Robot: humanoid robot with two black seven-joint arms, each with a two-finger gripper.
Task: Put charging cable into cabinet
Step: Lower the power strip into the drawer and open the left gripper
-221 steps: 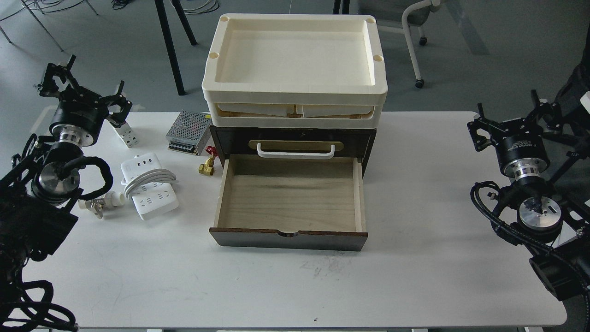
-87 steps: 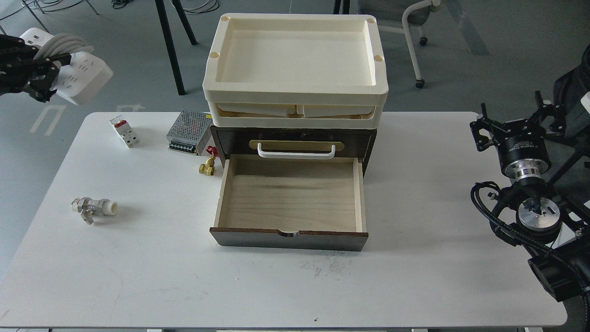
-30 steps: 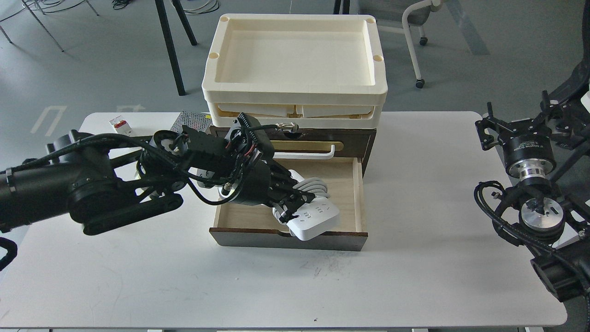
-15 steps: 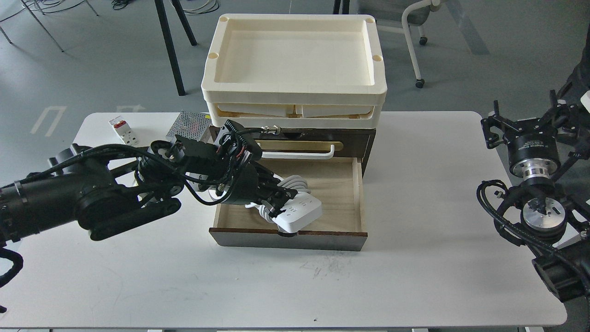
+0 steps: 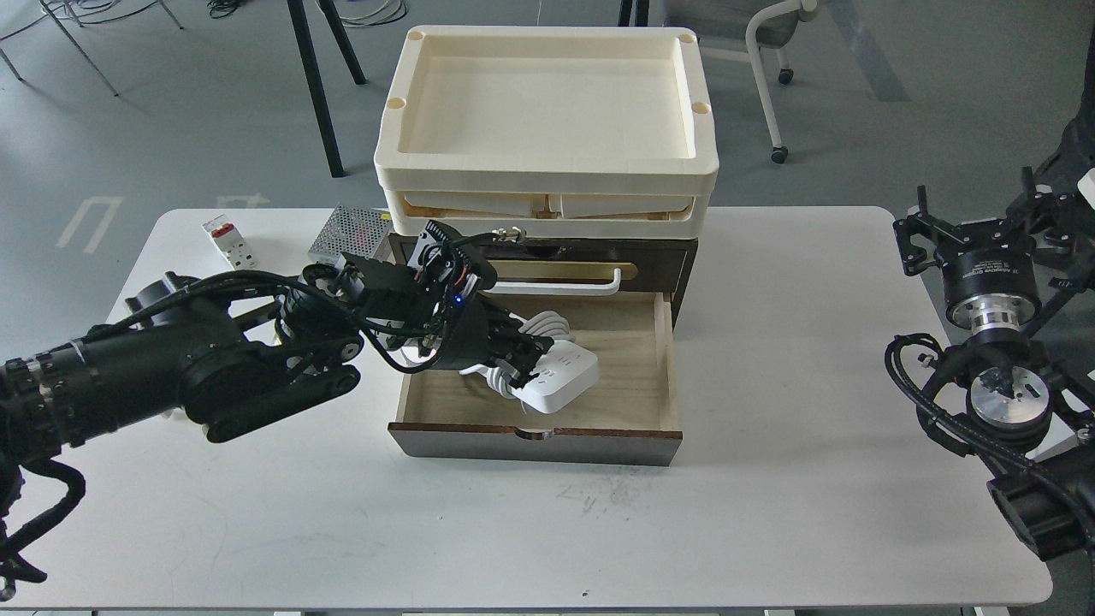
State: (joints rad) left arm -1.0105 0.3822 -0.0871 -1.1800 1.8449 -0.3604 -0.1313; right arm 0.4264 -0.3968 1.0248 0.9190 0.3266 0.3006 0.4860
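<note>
The charging cable (image 5: 560, 376), a white power strip with its cord wrapped round the middle, is held over the open light wood drawer (image 5: 629, 393) of the dark brown cabinet (image 5: 676, 257). My left gripper (image 5: 520, 361) is shut on the strip's near end, inside the drawer's outline, with the strip tilted and low over the drawer floor. My right gripper (image 5: 975, 227) is out at the right, beyond the table's right edge, far from the cabinet; its fingers stand apart and hold nothing.
A cream plastic tray (image 5: 547, 184) sits on top of the cabinet. A perforated metal box (image 5: 346, 235) and a small white block with a red top (image 5: 229, 241) lie at the back left. My left arm (image 5: 197, 368) crosses the table's left side.
</note>
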